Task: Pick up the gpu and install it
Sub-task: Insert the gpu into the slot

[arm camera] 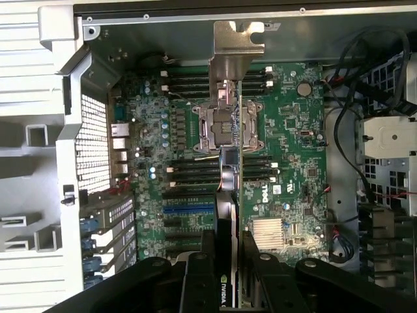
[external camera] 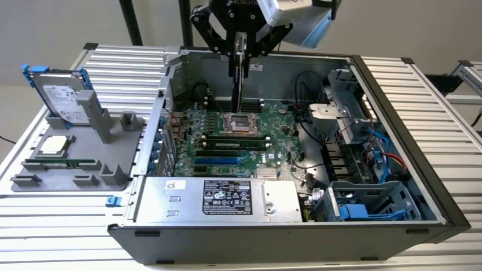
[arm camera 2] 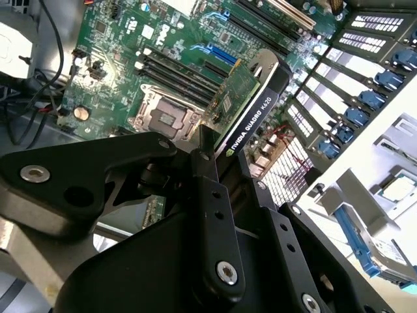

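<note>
Gpu (external camera: 238, 79) hangs on edge in the upper centre of the exterior view, clamped between the black fingers of the gripper (external camera: 241, 53), above the open computer case (external camera: 301, 70). Its lower end is over the CPU socket (external camera: 239, 122) on the motherboard (external camera: 279, 152). In the second wrist view, the gpu (arm camera 2: 251, 107) is clear of the slots. A hard drive (external camera: 64, 96) stands in the grey holder (external camera: 45, 186) at the exterior view's left.
</note>
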`<state>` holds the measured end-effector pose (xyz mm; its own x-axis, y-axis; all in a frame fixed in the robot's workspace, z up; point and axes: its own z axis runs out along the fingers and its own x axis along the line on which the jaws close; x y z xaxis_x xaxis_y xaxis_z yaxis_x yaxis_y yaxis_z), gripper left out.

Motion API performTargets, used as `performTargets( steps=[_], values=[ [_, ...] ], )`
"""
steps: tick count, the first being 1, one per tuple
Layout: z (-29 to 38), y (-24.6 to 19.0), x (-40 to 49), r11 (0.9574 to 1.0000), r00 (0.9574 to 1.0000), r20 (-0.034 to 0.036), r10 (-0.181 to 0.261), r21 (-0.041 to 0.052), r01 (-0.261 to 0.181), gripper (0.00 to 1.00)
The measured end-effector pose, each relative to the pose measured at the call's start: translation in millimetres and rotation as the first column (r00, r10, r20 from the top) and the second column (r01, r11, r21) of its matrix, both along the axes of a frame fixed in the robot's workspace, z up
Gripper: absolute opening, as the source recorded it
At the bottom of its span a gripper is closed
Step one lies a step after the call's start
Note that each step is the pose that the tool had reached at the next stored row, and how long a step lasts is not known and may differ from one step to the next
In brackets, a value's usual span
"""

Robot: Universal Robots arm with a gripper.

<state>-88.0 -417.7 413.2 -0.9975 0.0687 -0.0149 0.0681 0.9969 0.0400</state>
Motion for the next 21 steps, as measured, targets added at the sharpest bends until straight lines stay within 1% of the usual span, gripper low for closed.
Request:
performTargets(
  steps=[13,21],
  values=[
    [0.0,0.0,0.1,1.0,1.0,0.0,0.004,0.0,-0.004,0.0],
    [0.0,0.0,0.1,0.9996,0.9996,0.0,0.026,0.0,-0.026,0.0]
  ],
)
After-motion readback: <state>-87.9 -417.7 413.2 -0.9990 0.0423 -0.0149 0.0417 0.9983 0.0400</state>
